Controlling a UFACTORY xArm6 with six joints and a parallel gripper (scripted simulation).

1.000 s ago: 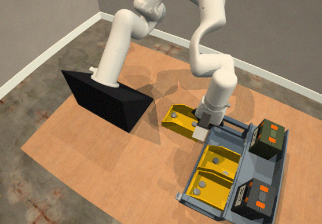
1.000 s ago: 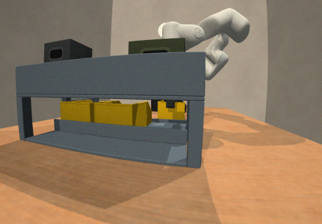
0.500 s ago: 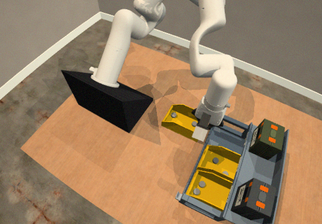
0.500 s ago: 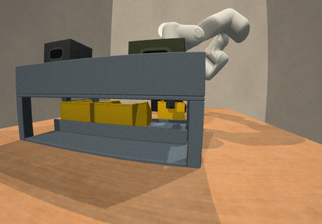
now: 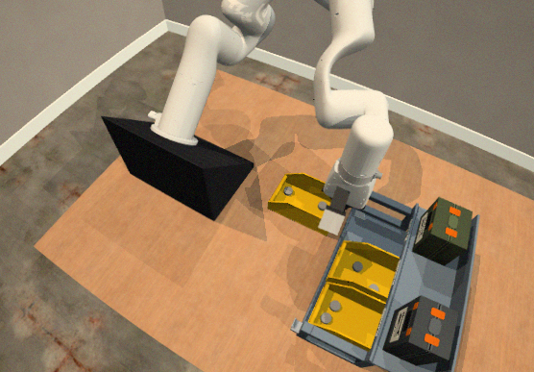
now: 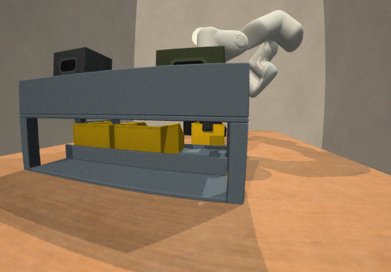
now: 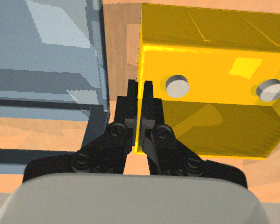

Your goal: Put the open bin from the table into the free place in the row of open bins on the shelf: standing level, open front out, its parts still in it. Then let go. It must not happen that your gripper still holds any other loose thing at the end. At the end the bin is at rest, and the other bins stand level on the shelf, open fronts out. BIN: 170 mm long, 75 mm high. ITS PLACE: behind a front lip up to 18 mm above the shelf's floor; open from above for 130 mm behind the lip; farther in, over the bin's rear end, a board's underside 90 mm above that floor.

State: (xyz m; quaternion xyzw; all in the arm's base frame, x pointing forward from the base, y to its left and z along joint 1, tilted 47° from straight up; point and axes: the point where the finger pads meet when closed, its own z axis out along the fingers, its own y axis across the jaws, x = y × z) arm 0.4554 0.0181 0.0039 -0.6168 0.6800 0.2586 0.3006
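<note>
Tool closed narrow on the rear wall of the yellow bin, one finger inside, one outside. Bin standing on the desk, just beside the shelf.

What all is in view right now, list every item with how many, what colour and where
Open bin on the table: one, yellow, beside the shelf's free end, two grey parts inside.
Open bins on the shelf: two, yellow, side by side, grey parts inside.
Shelf: one, blue-grey, on the table.
Green box: one, olive with orange tabs, on the shelf's top board.
Dark box: one, dark grey with orange tabs, also on top.
Table: one, orange wood.
Pedestal: one, black, under the arm.
Arm: one, white.
Gripper: one, black, shut on the table bin's rear wall.
</note>
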